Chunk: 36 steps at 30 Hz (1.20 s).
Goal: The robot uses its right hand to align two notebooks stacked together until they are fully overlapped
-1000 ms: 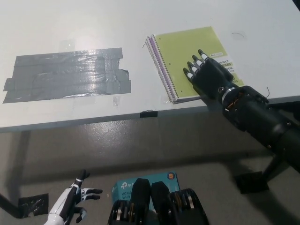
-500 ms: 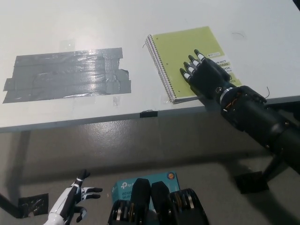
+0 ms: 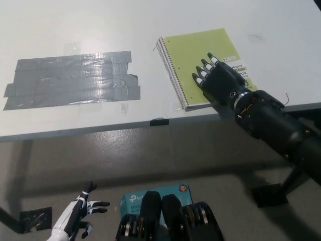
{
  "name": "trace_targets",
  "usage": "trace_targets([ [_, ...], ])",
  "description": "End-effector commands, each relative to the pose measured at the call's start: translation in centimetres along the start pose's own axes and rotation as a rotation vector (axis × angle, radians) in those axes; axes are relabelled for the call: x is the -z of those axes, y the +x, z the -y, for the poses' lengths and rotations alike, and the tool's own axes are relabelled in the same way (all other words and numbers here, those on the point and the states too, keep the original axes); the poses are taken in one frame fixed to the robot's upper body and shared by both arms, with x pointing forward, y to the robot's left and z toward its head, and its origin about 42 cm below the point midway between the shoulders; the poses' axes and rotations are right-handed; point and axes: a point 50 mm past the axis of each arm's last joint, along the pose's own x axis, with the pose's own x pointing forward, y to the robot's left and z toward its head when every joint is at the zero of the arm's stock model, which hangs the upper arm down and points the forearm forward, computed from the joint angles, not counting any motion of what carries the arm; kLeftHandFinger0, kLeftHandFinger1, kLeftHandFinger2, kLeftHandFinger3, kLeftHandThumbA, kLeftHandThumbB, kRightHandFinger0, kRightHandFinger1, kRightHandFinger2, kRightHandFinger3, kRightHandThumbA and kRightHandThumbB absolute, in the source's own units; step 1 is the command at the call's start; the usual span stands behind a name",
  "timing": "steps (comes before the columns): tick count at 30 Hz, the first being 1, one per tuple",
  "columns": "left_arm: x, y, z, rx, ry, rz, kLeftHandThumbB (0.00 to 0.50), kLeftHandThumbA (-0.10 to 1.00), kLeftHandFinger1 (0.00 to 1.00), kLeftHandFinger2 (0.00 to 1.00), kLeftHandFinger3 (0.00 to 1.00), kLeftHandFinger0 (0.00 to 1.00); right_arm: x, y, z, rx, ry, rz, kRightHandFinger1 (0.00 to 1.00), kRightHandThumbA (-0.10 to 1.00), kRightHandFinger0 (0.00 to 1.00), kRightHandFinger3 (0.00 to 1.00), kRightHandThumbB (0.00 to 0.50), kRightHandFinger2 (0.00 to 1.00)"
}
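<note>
- A white desk [image 3: 75, 25] is filling the upper part of the view.
- A patch of grey tape strips [image 3: 72, 79] is lying on the desk's left side.
- A teal box [image 3: 131, 201] is sitting on the floor [image 3: 150, 160] below the desk edge.

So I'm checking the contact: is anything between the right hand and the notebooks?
Nothing visible. The right hand lies flat, fingers spread, directly on the green cover of the notebooks on the table. The left hand hangs low, off the table.
</note>
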Motion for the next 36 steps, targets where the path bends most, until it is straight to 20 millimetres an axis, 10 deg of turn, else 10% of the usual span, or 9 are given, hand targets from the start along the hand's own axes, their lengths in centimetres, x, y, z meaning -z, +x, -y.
trace_targets([
  [1,-0.6,-0.5,-0.5,0.01,0.023,0.026,0.5,1.0,0.68,0.64,1.0,0.68,5.1,0.4,4.4,0.075,-0.054,-0.079,1.0,1.0,1.0,1.0,0.094,1.0],
  [23,2.4,-2.9,-0.6,0.004,0.002,-0.042,0.5,1.0,0.69,0.66,1.0,0.72,14.8,-1.0,14.5,0.357,-0.047,-0.213,1.0,1.0,1.0,1.0,0.088,1.0],
  [28,2.6,-3.2,-0.8,0.006,0.012,-0.047,0.5,1.0,0.7,0.67,1.0,0.73,17.5,-6.1,16.7,0.534,0.049,-0.273,1.0,0.91,1.0,1.0,0.114,1.0],
  [36,3.2,-3.7,-0.9,0.014,0.022,-0.052,0.5,1.0,0.72,0.69,1.0,0.8,17.2,-26.1,15.3,0.74,0.402,-0.506,1.0,0.96,1.0,1.0,0.099,1.0],
])
